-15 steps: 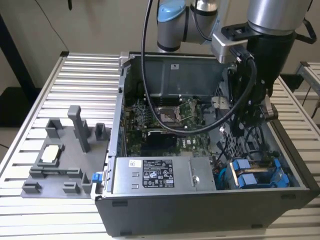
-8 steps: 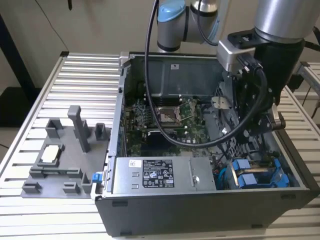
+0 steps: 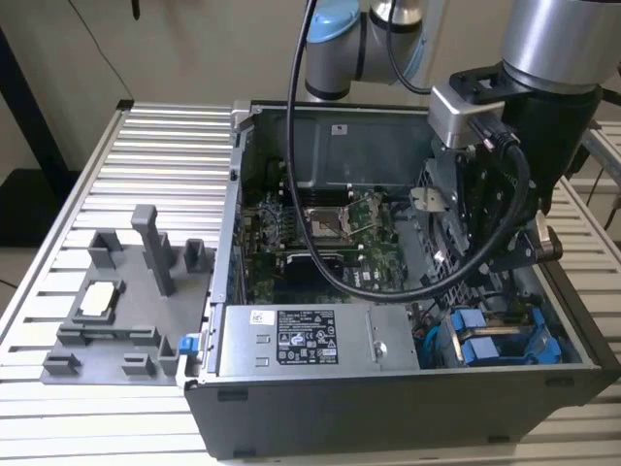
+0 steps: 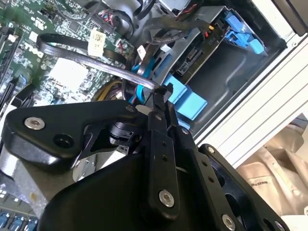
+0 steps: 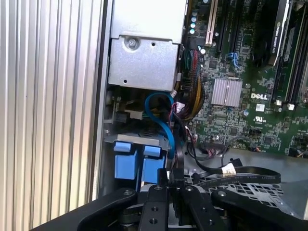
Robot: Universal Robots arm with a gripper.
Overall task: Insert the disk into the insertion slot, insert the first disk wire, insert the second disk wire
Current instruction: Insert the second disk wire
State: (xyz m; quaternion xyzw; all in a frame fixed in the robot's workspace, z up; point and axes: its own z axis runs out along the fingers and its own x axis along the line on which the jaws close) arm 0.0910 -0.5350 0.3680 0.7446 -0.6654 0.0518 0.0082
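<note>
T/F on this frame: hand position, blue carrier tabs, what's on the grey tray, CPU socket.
1. The hand is down inside the computer case, near the blue carrier tabs. True.
2. The case stands on a wooden bench. False: it stands on a ribbed aluminium table.
3. A grey fixture tray lies outside the case, at the exterior view's left. True.
4. The CPU socket carries a fan cooler. False: it is bare.

A robotics lab bench: ribbed aluminium worktable [image 3: 116,136], opened computer case [image 3: 388,408], grey fixture tray [image 3: 107,340].
</note>
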